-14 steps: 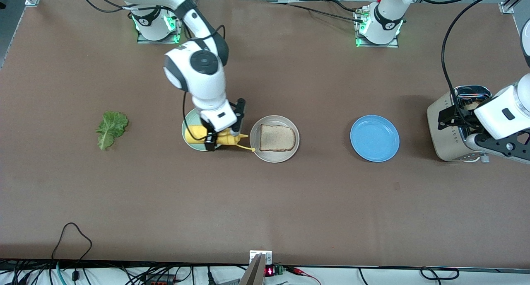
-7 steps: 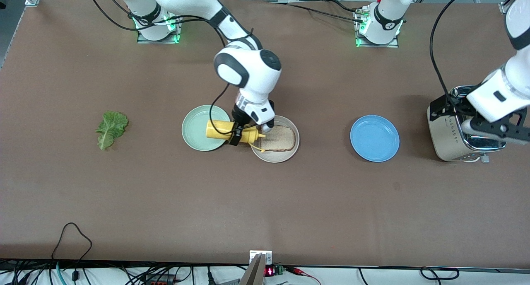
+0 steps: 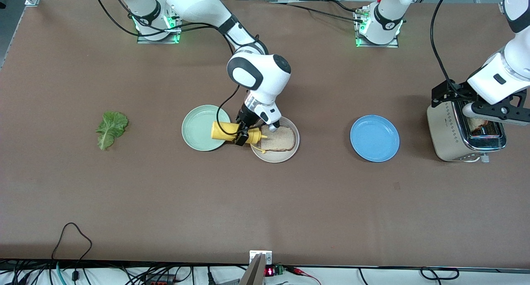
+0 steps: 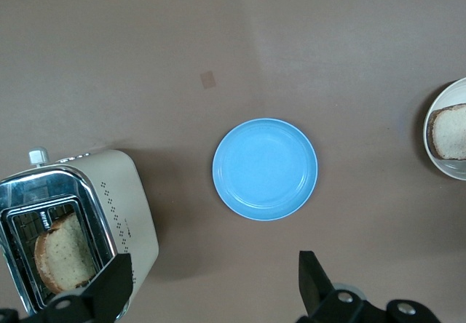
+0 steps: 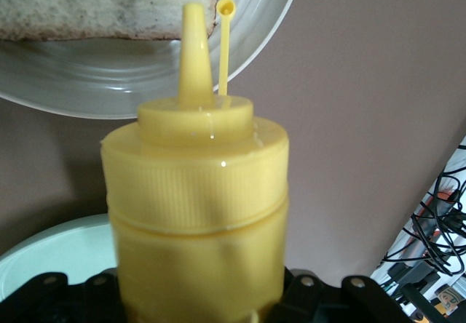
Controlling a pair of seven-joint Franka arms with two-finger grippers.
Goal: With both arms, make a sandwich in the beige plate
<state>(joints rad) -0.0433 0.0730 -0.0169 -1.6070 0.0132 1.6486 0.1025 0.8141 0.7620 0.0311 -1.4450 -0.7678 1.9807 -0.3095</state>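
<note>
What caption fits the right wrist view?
Right claw aims yellow mustard bottle at bread slice on beige plate.

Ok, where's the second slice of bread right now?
In the front view, the second bread slice sits in a slot of the toaster at the left arm's end of the table, under the open left tool, past the blue plate.

You've got a bright yellow squeeze bottle (image 3: 232, 131) here, a mint-green plate (image 3: 198, 125), a beige plate (image 3: 285, 155) with a light-brown, dark-crusted bread slice (image 3: 281, 139), a sky-blue plate (image 3: 374, 138), a crinkly green lettuce leaf (image 3: 111, 128), and a cream toaster (image 3: 449, 136) with little dotted diamond patterns and a chrome top, all on a brown table (image 3: 265, 206).
</note>
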